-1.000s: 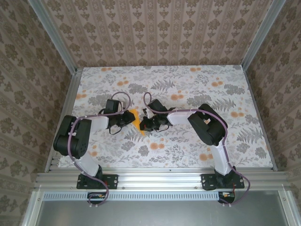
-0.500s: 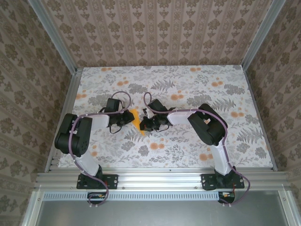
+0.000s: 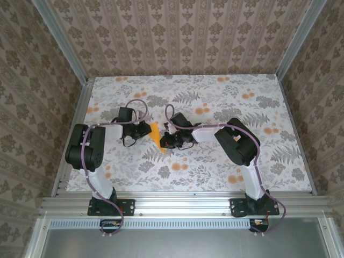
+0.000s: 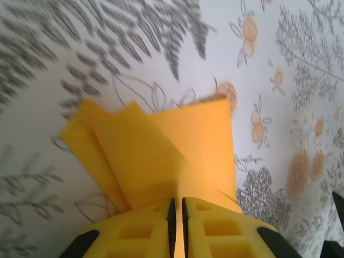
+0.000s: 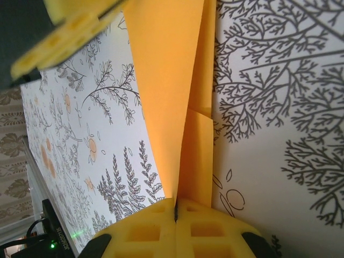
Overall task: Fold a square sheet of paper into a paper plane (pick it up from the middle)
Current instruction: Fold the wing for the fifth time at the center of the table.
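From overhead I've got both arms reaching in toward the middle of the white floral-print tablecloth point(image 3: 226, 161). Between them sits the thin orange-yellow sheet of paper point(image 3: 155, 133), creased into overlapping layers. On the left wrist camera, my left gripper point(image 4: 176, 207) has its yellow fingers pressed almost together, just a sliver of a gap, and the paper runs right under that slit. It's lying loose there, layered flaps fanning out beyond the fingertips. On the right wrist camera, the right gripper point(image 5: 176, 207) has its fingers clamped tight on the opposite end, a long fold line running away from the pinch. Top left of that view, a yellow finger of the left gripper meets the paper's far end. The paper spans the two claws; whether it's lifted clear of the cloth, I can't tell.
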